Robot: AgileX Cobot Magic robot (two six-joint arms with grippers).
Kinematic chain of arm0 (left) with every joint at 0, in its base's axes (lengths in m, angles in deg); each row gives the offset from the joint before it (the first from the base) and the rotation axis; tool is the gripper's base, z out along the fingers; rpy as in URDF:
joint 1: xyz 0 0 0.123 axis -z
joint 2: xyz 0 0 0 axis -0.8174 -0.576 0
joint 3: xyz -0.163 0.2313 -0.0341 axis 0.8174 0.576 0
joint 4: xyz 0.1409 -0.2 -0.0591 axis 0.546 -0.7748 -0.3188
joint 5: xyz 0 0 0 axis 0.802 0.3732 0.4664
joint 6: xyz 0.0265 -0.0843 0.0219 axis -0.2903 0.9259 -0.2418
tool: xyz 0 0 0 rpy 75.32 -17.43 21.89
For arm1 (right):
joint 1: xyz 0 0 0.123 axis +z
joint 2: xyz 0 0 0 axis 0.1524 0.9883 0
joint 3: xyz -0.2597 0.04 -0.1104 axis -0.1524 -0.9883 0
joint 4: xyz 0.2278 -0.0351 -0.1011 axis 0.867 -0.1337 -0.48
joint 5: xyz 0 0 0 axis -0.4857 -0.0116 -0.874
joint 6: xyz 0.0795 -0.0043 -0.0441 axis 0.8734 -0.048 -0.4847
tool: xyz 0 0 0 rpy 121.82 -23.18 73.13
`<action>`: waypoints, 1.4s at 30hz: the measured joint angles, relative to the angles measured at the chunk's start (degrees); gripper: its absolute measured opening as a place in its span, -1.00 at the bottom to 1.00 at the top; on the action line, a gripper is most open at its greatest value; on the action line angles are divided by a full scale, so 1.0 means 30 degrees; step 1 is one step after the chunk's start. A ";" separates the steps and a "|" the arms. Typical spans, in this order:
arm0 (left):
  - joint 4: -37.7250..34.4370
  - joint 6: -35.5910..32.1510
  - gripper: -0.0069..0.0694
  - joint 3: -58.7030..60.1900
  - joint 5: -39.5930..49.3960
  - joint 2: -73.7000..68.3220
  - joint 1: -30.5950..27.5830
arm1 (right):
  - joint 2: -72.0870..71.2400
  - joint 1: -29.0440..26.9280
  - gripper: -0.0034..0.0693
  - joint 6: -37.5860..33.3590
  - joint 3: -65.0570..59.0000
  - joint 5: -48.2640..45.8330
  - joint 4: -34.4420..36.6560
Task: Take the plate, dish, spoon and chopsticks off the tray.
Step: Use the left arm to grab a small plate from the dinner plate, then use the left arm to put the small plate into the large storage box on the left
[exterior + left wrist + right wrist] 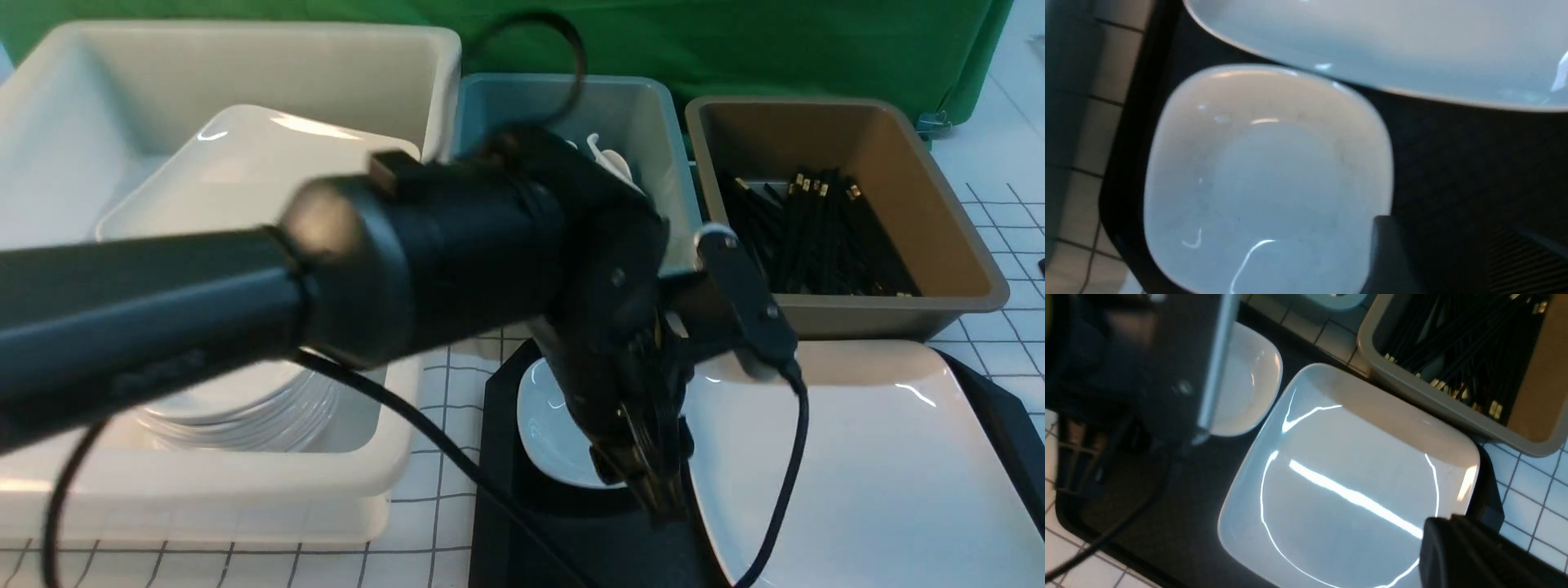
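The left hand (649, 482) is being hung over the dish (1265, 183), lying on the tray (1453, 171) beside the plate (1355, 477); it is about half open. The rim, seemingly targeted, should be straddled squarely. The right hand (1453, 547) is being held pressed together.

1. A large cream tub (245, 49) stands at the far left of the table (996, 343), which has a white cover ruled in a dark grid.
2. Inside it a big white plate (245, 163) leans tilted over a stack of round pale dishes (245, 408).
3. A teal tub (645, 114) stands just beside it, with white spoons (608, 159) inside.
4. A brown tub (898, 139) to the right holds a heap of black chopsticks (824, 237) with gold bands.
5. A green cloth (735, 41) hangs behind the tubs.
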 joint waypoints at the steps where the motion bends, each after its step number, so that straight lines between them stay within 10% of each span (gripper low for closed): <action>1: 0.0389 -0.0021 0.16 0.0000 -0.0062 -0.0325 0.0062 | -0.0264 0.0000 -0.88 0.0070 0.0000 0.0038 0.0000; 9: 0.3371 0.1588 0.46 0.0000 -0.1984 -0.3000 0.0089 | -0.2054 0.0000 -0.88 0.0498 0.0000 0.0133 0.0228; 20: 0.3656 0.1772 -0.58 -0.0150 -0.2539 -0.3547 0.0149 | -0.2783 0.0000 -0.88 -0.0834 0.0000 -0.0037 0.2322; 30: 0.2452 0.2817 -0.78 -0.0261 -0.1228 -0.1183 0.0160 | -0.2783 0.0000 -0.88 -0.0866 0.0201 0.1262 0.3139; 42: 0.2161 0.4307 -0.79 -0.3242 0.1625 0.6996 -0.4067 | 0.1005 0.0000 -0.88 -0.5272 0.3112 0.1823 1.1700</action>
